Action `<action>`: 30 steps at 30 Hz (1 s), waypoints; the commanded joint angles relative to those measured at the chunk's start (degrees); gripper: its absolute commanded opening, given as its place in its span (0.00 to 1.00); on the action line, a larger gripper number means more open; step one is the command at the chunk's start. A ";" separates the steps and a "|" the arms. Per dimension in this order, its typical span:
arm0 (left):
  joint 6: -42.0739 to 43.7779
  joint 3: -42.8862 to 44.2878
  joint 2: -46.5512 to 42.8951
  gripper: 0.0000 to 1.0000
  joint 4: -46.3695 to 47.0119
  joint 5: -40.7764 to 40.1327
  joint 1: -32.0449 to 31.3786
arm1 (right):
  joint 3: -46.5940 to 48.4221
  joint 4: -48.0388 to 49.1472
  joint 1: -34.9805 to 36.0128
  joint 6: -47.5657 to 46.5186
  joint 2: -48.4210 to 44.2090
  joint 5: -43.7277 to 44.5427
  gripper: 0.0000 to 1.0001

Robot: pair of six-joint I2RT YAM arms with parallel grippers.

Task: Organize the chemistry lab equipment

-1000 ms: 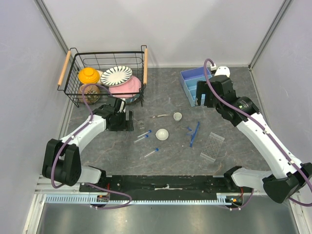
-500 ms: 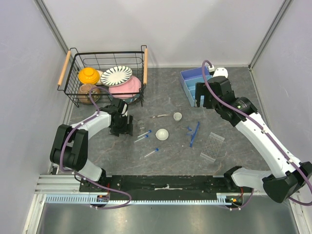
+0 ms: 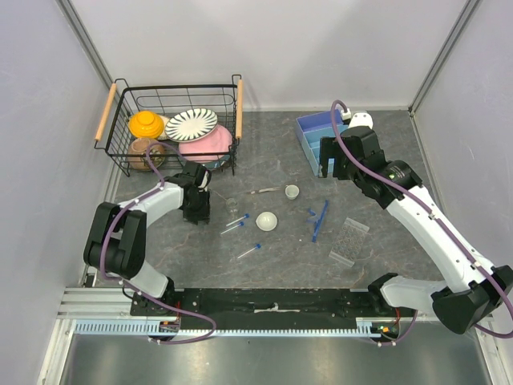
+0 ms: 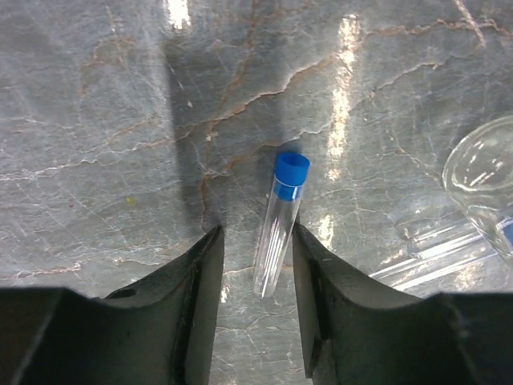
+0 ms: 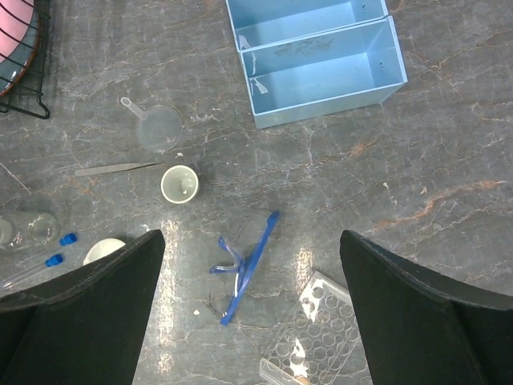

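Observation:
In the left wrist view a clear blue-capped tube (image 4: 280, 224) lies on the table between my left gripper's (image 4: 256, 234) fingers. The right finger is at its side, and a gap shows on the left. Seen from above, that gripper (image 3: 198, 207) is low over the table left of two more tubes (image 3: 235, 224), and a third tube (image 3: 248, 250) lies nearer. The white dome dish (image 3: 266, 220), tiny cup (image 3: 292, 192), metal spatula (image 3: 265, 190), blue stick tools (image 3: 319, 220) and clear rack (image 3: 350, 239) lie spread out. My right gripper (image 3: 329, 165) hangs open and empty above the sticks (image 5: 248, 265).
A blue two-compartment box (image 3: 316, 136) sits at the back right. The black wire basket (image 3: 120, 156) with crockery stands at the back left, close behind my left arm. A clear funnel (image 5: 156, 124) lies near the spatula (image 5: 116, 168).
My left gripper has slid a little right and toward the near edge, come down over a tube, and its jaws have narrowed around it. The right arm has barely moved.

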 commanded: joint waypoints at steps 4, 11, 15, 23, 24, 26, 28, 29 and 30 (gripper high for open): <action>-2.76 0.97 2.20 0.43 -0.58 -3.60 -0.65 | -0.56 1.85 0.06 -0.68 -2.41 0.03 0.98; -3.90 0.71 2.99 0.25 -1.02 -4.83 -1.17 | -0.73 1.85 0.14 -0.68 -3.03 -0.06 0.98; -3.99 0.89 2.55 0.17 -1.37 -5.09 -1.44 | -0.91 1.93 0.06 -0.68 -3.20 0.12 0.98; -1.62 8.26 -3.76 0.02 -7.60 -5.27 -1.35 | 1.02 0.80 0.06 -0.59 -1.63 -1.55 0.98; -0.92 10.88 -4.65 0.02 -8.66 -4.75 -1.44 | 1.55 0.36 0.06 -0.76 -1.19 -3.12 0.98; 1.27 13.53 -7.10 0.02 -12.17 -1.95 -1.44 | 2.87 -0.35 0.06 -1.02 -0.13 -5.32 0.98; 2.77 17.40 -8.69 0.02 -15.68 0.96 -1.44 | 4.09 -0.79 0.06 -1.46 0.48 -9.54 0.98; 4.17 18.89 -9.57 0.02 -17.09 4.54 -1.44 | 4.62 -1.49 0.06 -1.73 0.66 -10.42 0.98; 4.97 21.69 -11.23 0.02 -18.06 6.49 -1.53 | 5.24 -1.84 0.06 -1.99 0.66 -11.56 0.98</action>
